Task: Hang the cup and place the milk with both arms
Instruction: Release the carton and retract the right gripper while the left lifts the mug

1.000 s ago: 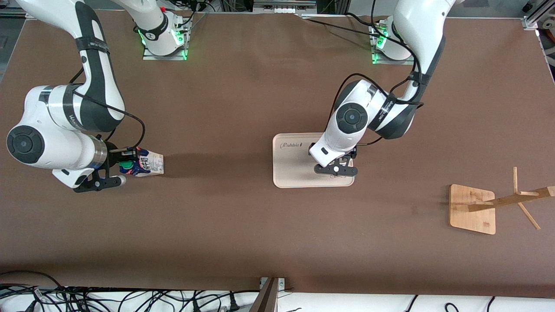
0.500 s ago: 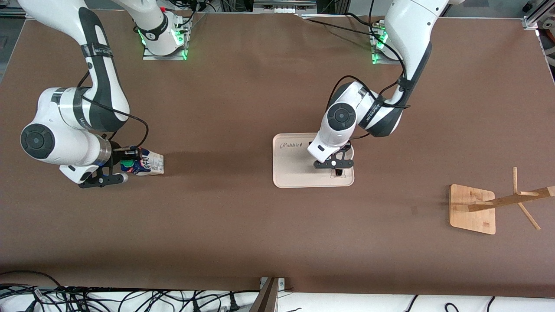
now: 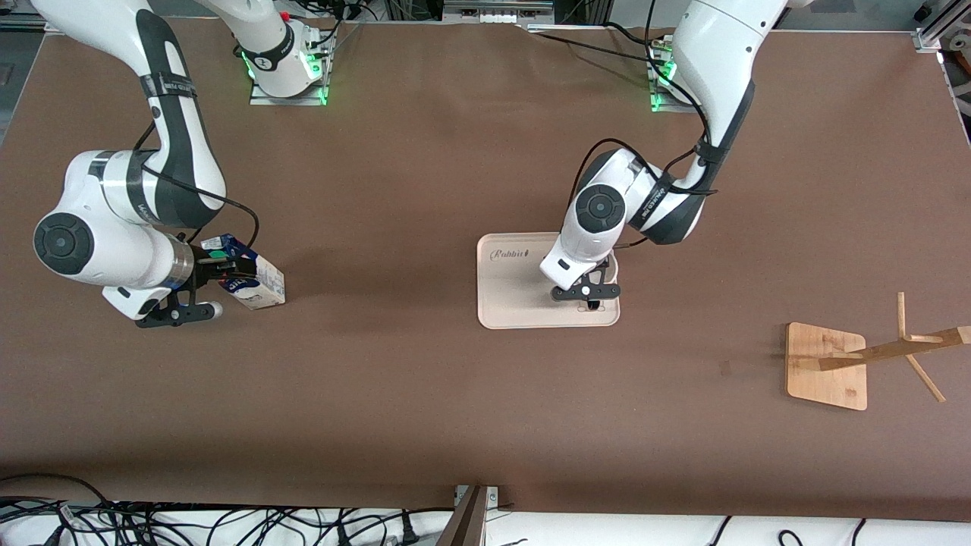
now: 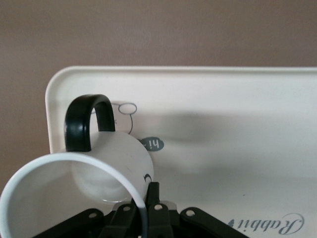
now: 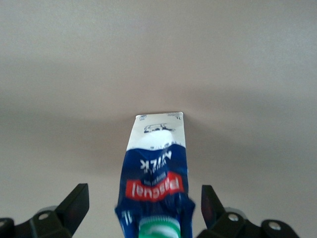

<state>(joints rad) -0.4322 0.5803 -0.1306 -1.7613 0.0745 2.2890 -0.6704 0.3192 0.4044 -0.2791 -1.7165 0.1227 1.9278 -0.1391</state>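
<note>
The milk [image 3: 259, 285], a blue and white carton with a green cap, stands upright on the table near the right arm's end. Its cap end sits between the fingers of my right gripper [image 3: 227, 277]. In the right wrist view the carton [image 5: 156, 163] has a gap to each finger, and the right gripper [image 5: 143, 193] is open around it. My left gripper [image 3: 590, 299] is over the cream tray [image 3: 516, 292], shut on the rim of the white cup [image 4: 116, 163]. The cup's black handle [image 4: 81, 124] points away from the fingers. The arm mostly hides the cup in the front view.
A wooden cup rack [image 3: 827, 365] with slanted pegs stands near the left arm's end, nearer the front camera than the tray. The tray [image 4: 228, 124] carries a rabbit drawing and the word "Rabbit". Cables lie along the front edge.
The milk carton has turned between my right fingers, its cap end swinging away from the front camera. My left gripper has stayed over the tray, moving down and closing.
</note>
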